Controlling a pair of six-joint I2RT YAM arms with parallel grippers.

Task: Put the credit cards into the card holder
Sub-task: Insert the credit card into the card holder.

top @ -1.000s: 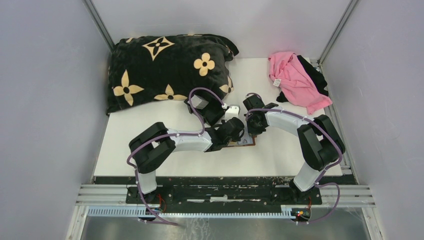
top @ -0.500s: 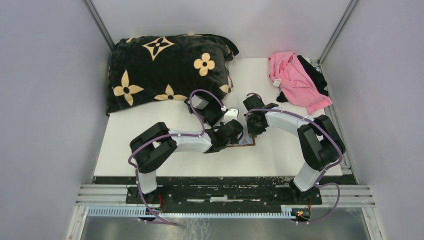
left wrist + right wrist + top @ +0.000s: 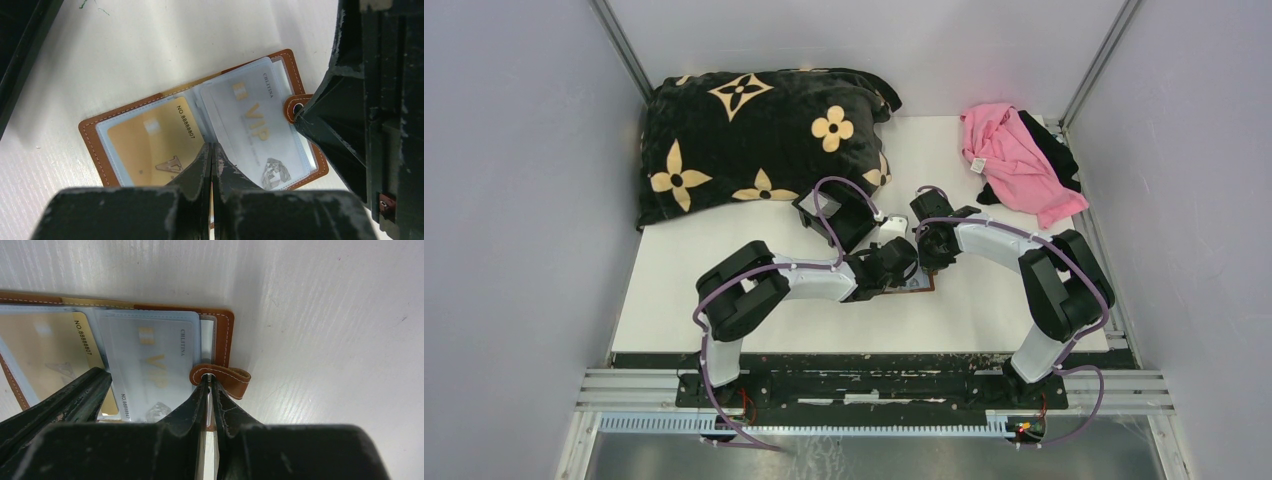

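The brown card holder point(image 3: 92, 145) lies open on the white table, mostly hidden under both grippers in the top view point(image 3: 916, 284). An orange-tan card point(image 3: 145, 145) sits in its left clear pocket and a grey-blue VIP card point(image 3: 255, 120) in its right one; both also show in the right wrist view, the orange-tan card point(image 3: 45, 350) and the grey-blue card point(image 3: 150, 355). My left gripper point(image 3: 211, 147) is shut, tips at the middle fold between the cards. My right gripper point(image 3: 207, 380) is shut on the curled snap tab point(image 3: 232, 380) at the holder's right edge.
A black rectangular tray point(image 3: 834, 215) stands just behind the grippers. A black flowered pillow point(image 3: 754, 140) fills the back left. A pink cloth point(image 3: 1014, 160) on a dark one lies at the back right. Grey walls close in both sides.
My left arm's elbow has swung to the right and its gripper has edged slightly lower over the holder. The right arm and the holder have not moved.
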